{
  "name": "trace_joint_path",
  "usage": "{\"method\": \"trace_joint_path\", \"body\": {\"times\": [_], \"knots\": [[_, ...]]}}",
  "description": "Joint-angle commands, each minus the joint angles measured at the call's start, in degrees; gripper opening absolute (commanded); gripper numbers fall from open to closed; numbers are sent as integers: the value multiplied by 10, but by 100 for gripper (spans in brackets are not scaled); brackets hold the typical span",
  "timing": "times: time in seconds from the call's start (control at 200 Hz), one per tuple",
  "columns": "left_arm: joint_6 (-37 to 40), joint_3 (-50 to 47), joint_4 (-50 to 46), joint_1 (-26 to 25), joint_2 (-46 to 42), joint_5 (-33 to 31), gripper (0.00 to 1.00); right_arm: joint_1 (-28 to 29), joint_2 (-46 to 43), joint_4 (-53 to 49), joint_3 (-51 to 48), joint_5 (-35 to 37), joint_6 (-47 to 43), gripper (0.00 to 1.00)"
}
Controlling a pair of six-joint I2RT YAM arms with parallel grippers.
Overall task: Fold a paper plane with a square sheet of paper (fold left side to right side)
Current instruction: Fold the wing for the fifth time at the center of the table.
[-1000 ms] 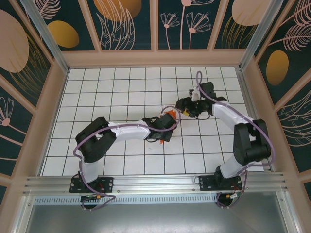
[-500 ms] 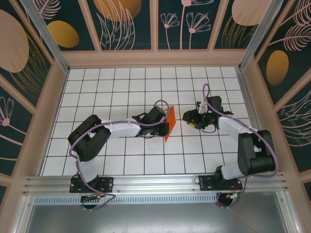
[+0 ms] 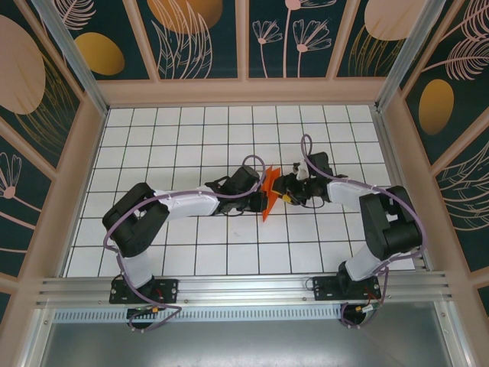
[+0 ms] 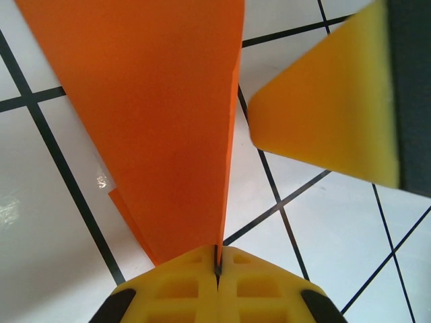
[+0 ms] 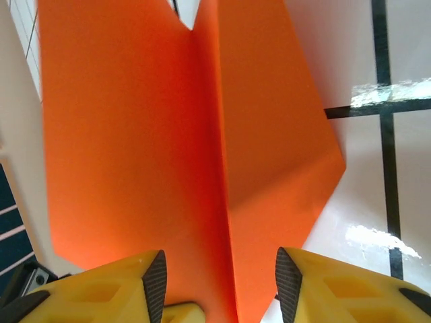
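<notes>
bright orange paper (image 4: 168, 121); yellow fingers (image 5: 350, 293) with dark pads; white floor (image 3: 153, 138) gridded by black lines.

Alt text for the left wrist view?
Left gripper, fingers shut, pinches folded orange paper at bottom centre; the paper fans upward. Another yellow finger sits close on its right, above the white gridded table.

Orange paper (image 4: 168, 121): thin, matt, smooth. Table (image 4: 54, 222): glossy white tiles. Left hand (image 4: 217, 259): yellow matt plastic.
</notes>
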Motion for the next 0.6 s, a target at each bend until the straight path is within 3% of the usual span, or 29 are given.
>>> {"method": "trace_joint_path", "body": {"times": [0.0, 0.596], "knots": [[-4, -5, 12, 3, -14, 5, 0, 3, 21, 27, 20, 8, 37, 48], [14, 13, -4, 3, -37, 1, 0, 25, 90, 19, 77, 17, 28, 51]]}}
